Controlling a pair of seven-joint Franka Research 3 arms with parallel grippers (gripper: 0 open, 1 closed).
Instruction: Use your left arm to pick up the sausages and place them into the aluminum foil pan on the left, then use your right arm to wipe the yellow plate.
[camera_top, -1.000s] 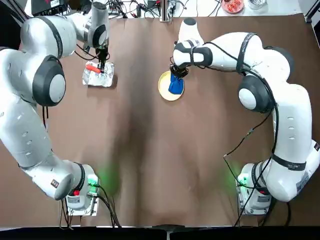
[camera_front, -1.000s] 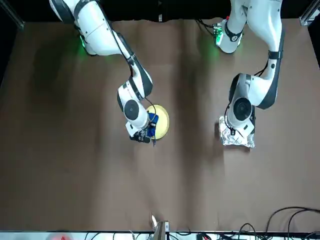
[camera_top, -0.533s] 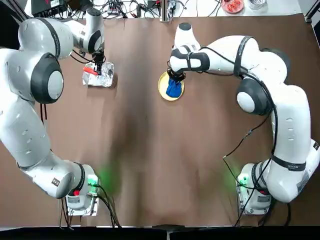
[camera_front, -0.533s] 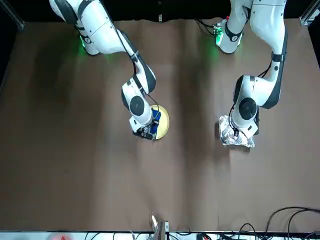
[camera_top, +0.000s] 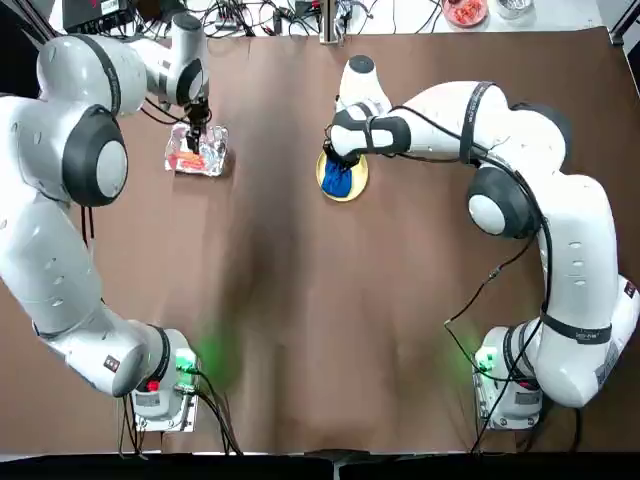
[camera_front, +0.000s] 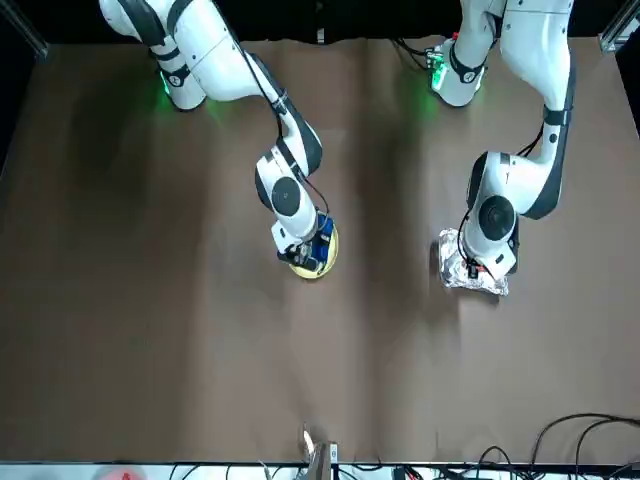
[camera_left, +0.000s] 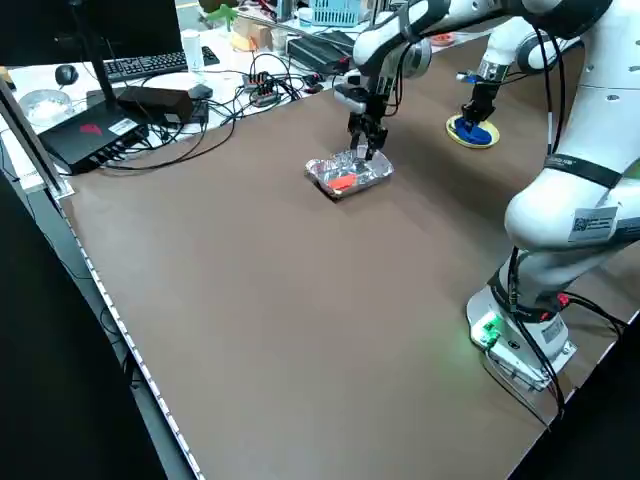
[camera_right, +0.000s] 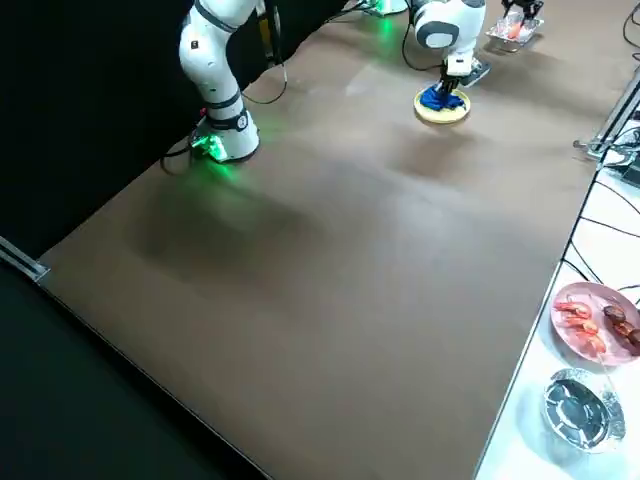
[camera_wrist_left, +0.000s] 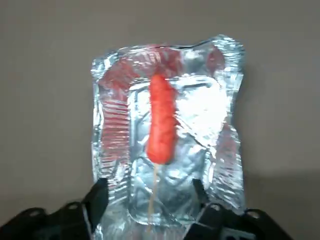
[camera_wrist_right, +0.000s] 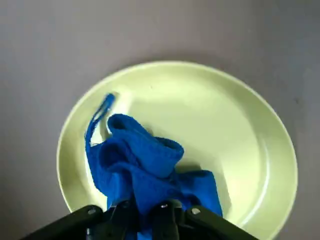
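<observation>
Below the left gripper (camera_wrist_left: 148, 212), the skewered red sausage (camera_wrist_left: 162, 120) lies inside the aluminum foil pan (camera_wrist_left: 116, 135).

The left fingers are wide apart, with nothing between them, above the pan. At the right gripper (camera_wrist_right: 150, 220), the fingers are closed and pinch a blue cloth (camera_wrist_right: 142, 165); this cloth is just under them, on the round yellow plate (camera_wrist_right: 235, 150).

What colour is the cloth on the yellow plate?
The cloth is blue, clearest in the right wrist view.
</observation>
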